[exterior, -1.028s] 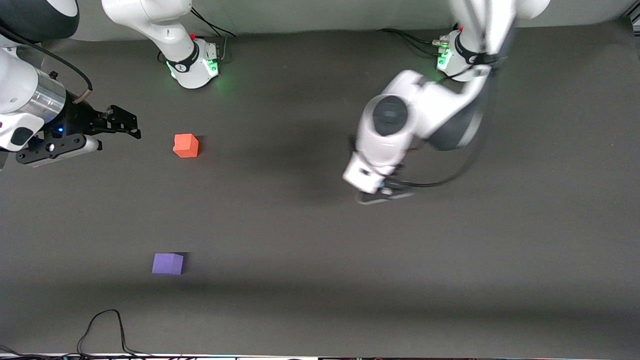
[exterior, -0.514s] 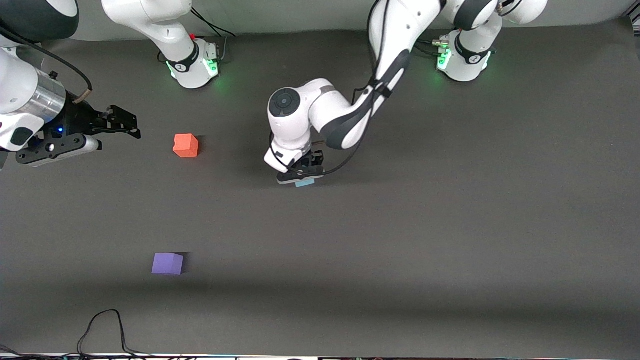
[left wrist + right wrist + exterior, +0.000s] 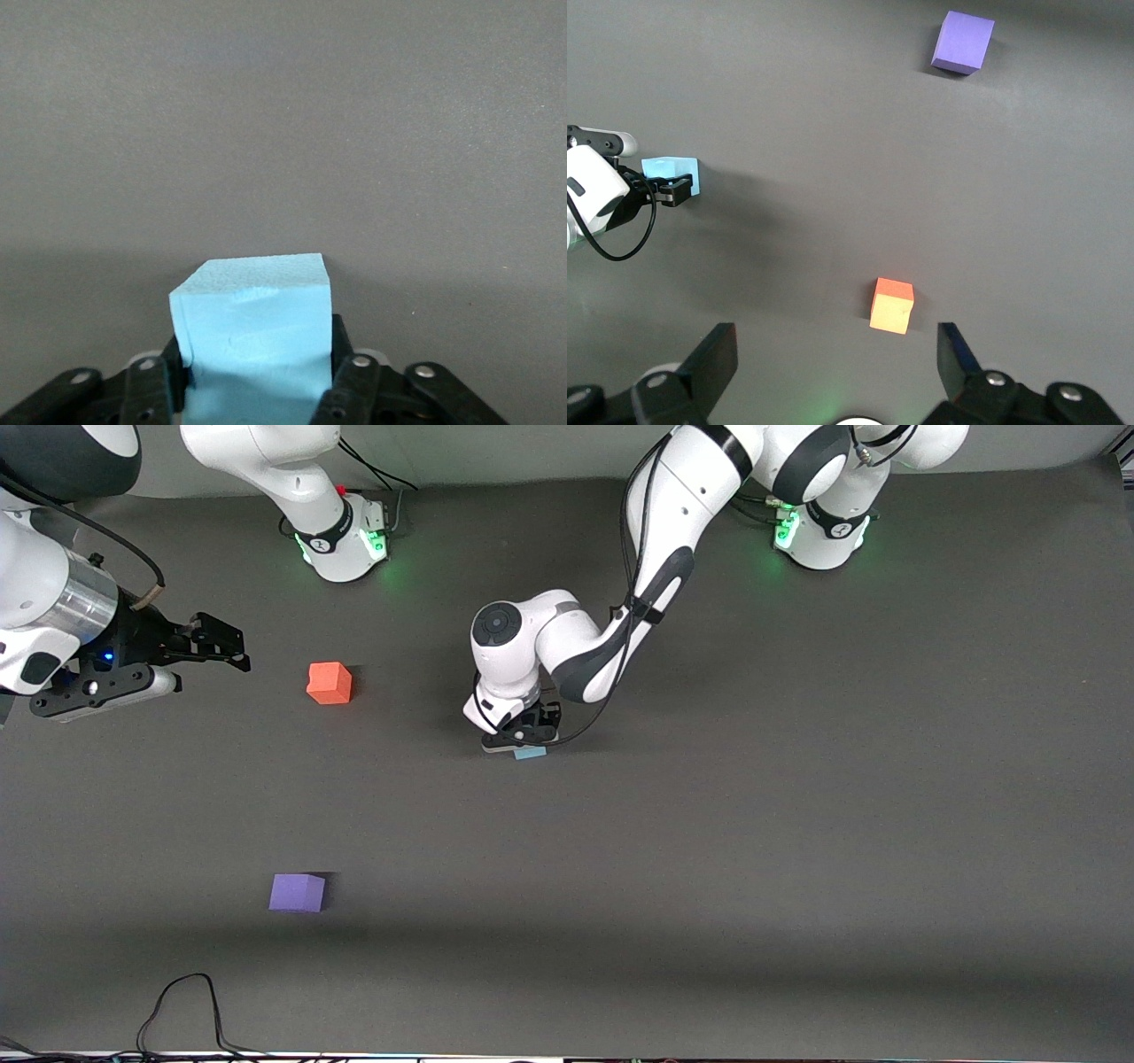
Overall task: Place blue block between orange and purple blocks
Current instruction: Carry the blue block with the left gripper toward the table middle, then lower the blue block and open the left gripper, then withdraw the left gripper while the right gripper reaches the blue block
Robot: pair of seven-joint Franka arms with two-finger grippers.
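Observation:
My left gripper (image 3: 523, 737) is opening around the light blue block (image 3: 530, 752), low over the middle of the table. In the left wrist view the blue block (image 3: 252, 323) fills the gap between the jaws of that gripper (image 3: 259, 354). The orange block (image 3: 329, 683) sits toward the right arm's end of the table. The purple block (image 3: 297, 892) lies nearer to the front camera than the orange one. My right gripper (image 3: 226, 646) is open and empty, waiting beside the orange block. The right wrist view shows that gripper (image 3: 837, 345), the orange block (image 3: 891, 305), the purple block (image 3: 963, 42) and the blue block (image 3: 669, 173).
A black cable (image 3: 186, 1001) loops near the table's front edge, nearer to the front camera than the purple block. The two arm bases (image 3: 341, 540) (image 3: 819, 531) stand along the back edge. The dark mat (image 3: 797, 824) is bare toward the left arm's end.
My left arm has swung from the left arm's end to the middle of the table with the blue block, then shifted slightly toward the right arm's end. The right arm has not moved.

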